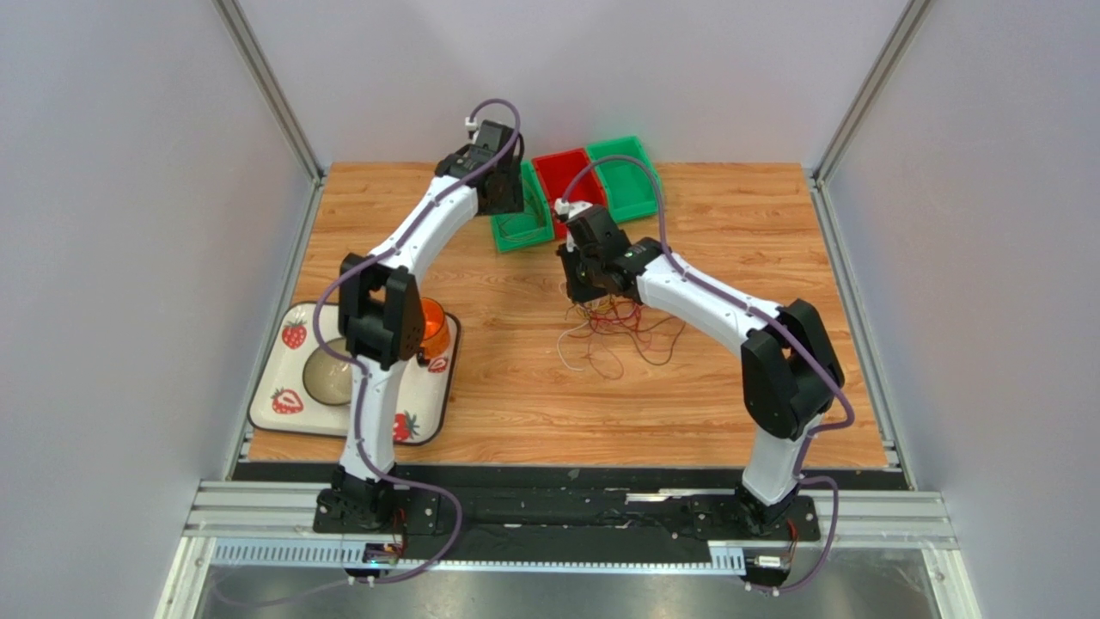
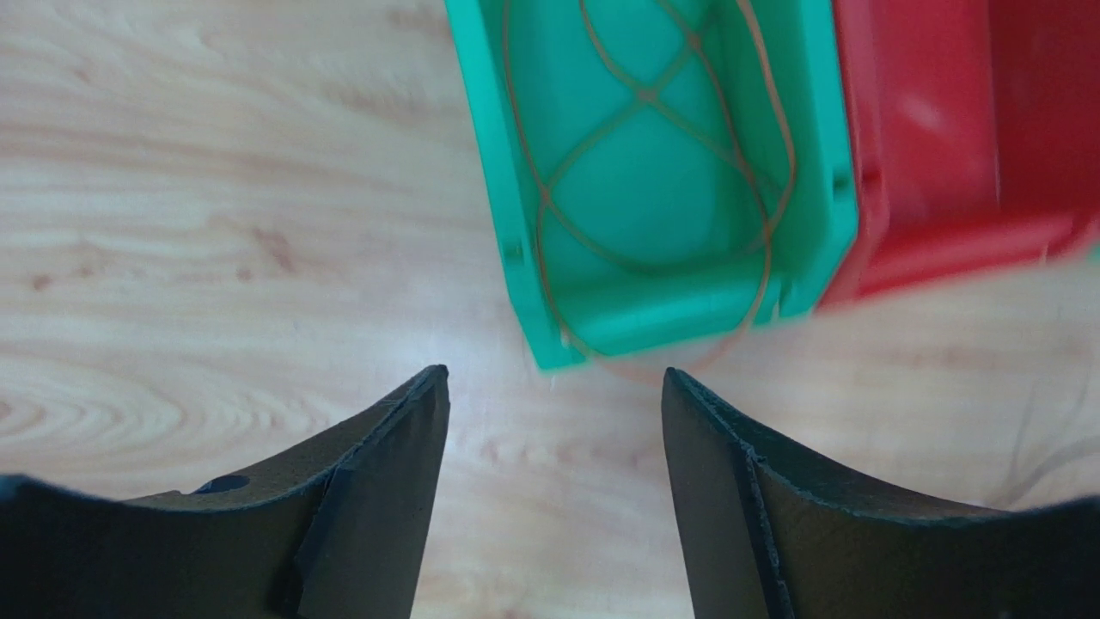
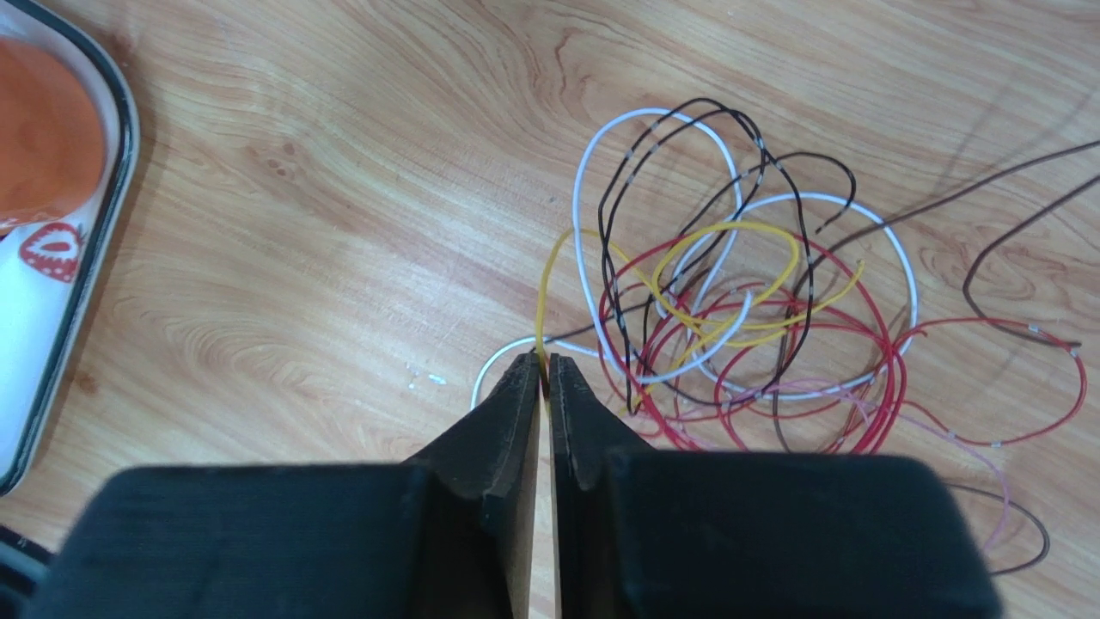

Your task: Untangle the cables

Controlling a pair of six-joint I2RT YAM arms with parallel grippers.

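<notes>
A tangle of thin cables (image 1: pixel 622 333) lies on the wooden table, seen in the right wrist view (image 3: pixel 736 323) as red, yellow, white, black and brown loops. My right gripper (image 3: pixel 544 364) is shut on a yellow cable (image 3: pixel 548 290) at the left edge of the tangle; in the top view it (image 1: pixel 591 286) hangs just above the pile. My left gripper (image 2: pixel 555 381) is open and empty over bare table, just in front of a green bin (image 2: pixel 517 206) that holds an orange cable (image 2: pixel 646 97). In the top view the left gripper (image 1: pixel 501 194) is by that bin (image 1: pixel 522 230).
A red bin (image 1: pixel 568 174) and a second green bin (image 1: pixel 625 174) stand at the back. A strawberry-print tray (image 1: pixel 287 374) with a bowl (image 1: pixel 331 377) and an orange cup (image 1: pixel 434 325) sits front left, beside the left arm.
</notes>
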